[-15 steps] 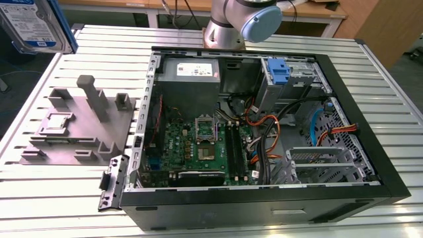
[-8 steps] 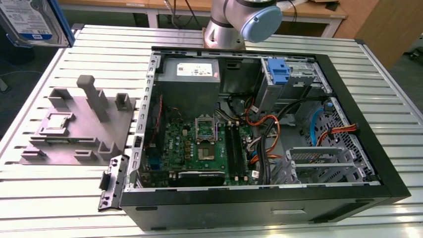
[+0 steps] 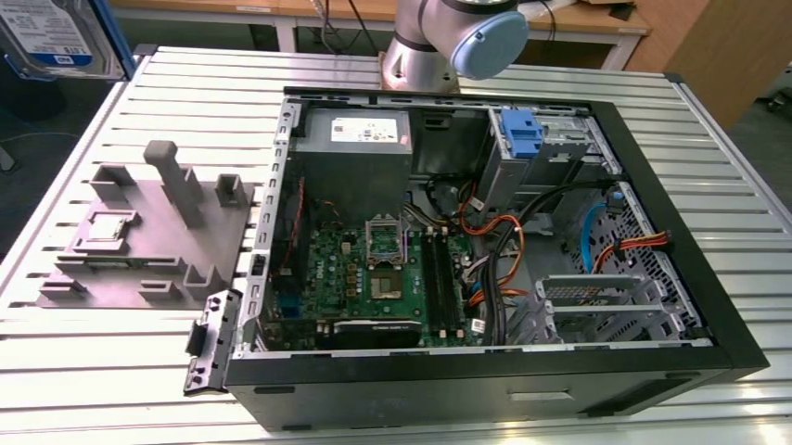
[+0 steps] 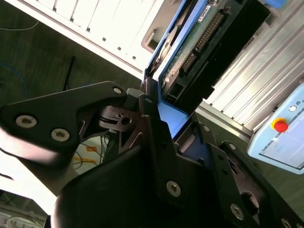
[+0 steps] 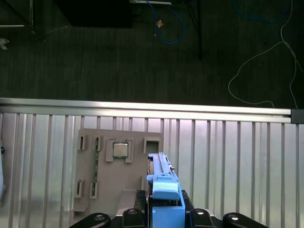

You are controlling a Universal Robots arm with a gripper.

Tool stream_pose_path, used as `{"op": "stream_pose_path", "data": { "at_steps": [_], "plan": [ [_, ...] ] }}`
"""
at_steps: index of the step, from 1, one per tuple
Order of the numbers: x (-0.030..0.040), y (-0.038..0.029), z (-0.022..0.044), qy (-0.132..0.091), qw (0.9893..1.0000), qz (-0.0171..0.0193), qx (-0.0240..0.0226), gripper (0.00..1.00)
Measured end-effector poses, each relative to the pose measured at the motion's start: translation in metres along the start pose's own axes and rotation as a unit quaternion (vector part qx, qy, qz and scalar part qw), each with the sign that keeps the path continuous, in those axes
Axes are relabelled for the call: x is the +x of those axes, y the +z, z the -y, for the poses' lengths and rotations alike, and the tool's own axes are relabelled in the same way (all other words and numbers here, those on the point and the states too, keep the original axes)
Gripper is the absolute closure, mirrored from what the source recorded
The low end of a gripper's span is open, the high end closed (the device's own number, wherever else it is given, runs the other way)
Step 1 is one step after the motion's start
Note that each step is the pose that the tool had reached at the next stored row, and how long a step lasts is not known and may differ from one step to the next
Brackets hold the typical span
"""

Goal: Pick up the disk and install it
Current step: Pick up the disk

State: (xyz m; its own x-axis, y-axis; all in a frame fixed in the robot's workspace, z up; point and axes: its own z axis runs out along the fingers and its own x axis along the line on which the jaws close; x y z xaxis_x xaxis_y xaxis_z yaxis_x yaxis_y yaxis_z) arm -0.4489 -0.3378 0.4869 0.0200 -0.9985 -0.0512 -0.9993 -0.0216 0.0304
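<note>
Blue plastic of the carrier (image 4: 172,118) is seen pinched between the gripper's black fingers (image 4: 154,126). The gripper (image 4: 175,121) is thus closed narrowly on the disk (image 4: 190,47), which is gripped by one end of its frame. In the second wrist view the disk is shown edge-on, with its green circuit board and connector row exposed.

In the first wrist view the gripper (image 5: 165,214) is pointed downward. The disk (image 5: 164,185) is held on edge above the slatted aluminium table (image 5: 228,156), over the margin of a grey fixture plate (image 5: 118,185). A processor chip (image 5: 121,150) is seated in one pocket of that plate. Dark floor (image 5: 118,57) is visible beyond the table's rail.

In the exterior view the arm (image 3: 433,42) is mounted behind the open computer case (image 3: 495,371). The disk (image 3: 56,32) is carried high at the exterior view's upper left, well apart from the case, with its white-and-blue label turned to the camera. Inside the case a motherboard (image 3: 371,269), a power supply (image 3: 352,130) and an upright blue bracket (image 3: 520,134) on the drive bay are seen. The fixture plate (image 3: 136,241) lies just beside the case, on the exterior view's left.
</note>
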Motion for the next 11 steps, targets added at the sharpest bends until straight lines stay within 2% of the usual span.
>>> {"op": "stream_pose_path", "data": {
  "at_steps": [3, 11],
  "plan": [
    [0.0053, -0.0002, -0.0001, 0.000, 1.0000, 0.0000, 0.0000, 0.63],
    [0.0058, -0.0002, 0.0009, 0.000, 1.0000, 0.0001, 0.0001, 0.63]
  ]
}}
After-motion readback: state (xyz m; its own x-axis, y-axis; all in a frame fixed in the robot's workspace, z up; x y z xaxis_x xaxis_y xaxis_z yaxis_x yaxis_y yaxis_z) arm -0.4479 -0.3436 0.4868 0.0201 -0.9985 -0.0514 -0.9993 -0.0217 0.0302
